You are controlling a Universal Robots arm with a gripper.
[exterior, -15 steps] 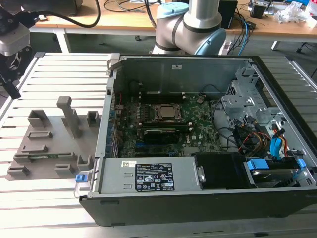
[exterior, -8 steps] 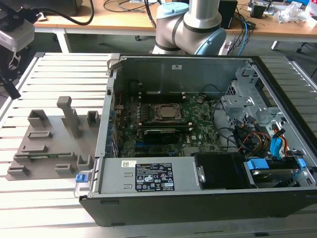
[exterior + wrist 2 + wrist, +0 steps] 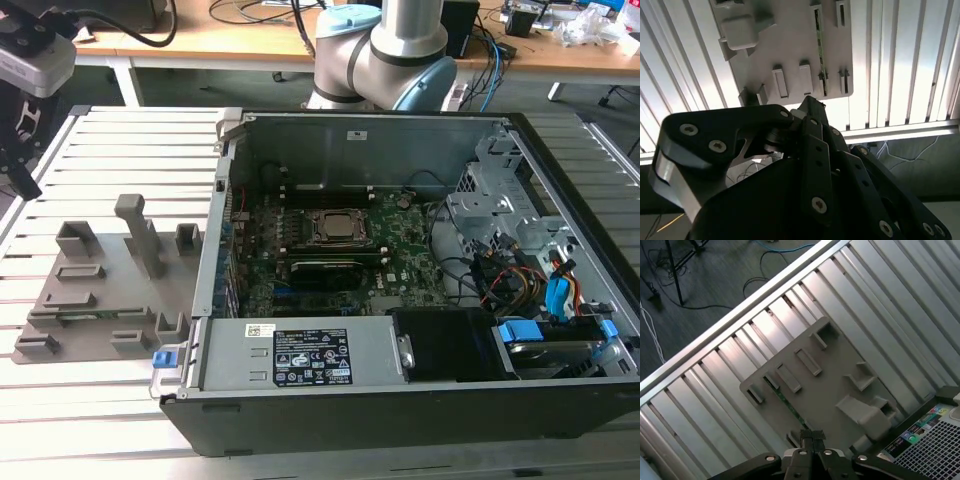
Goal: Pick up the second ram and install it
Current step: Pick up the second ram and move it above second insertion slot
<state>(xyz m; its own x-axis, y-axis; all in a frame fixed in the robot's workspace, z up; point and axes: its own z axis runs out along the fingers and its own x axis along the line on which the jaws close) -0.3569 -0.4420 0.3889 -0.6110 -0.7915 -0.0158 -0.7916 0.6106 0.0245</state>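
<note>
Fingers [image 3: 805,440] pressed together, holding nothing, hang above the grey holder tray [image 3: 840,365] on the slatted counter [image 3: 900,305]. We see the second ram [image 3: 788,404] standing on edge in a slot near the tray's edge (a thin green sliver). Its long axis runs parallel to the counter's slats. The tray sits beside the open computer case [image 3: 350,410].

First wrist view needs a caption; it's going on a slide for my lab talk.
Gripper hovers above the gray holder plate where the second ram sits slotted.
</note>
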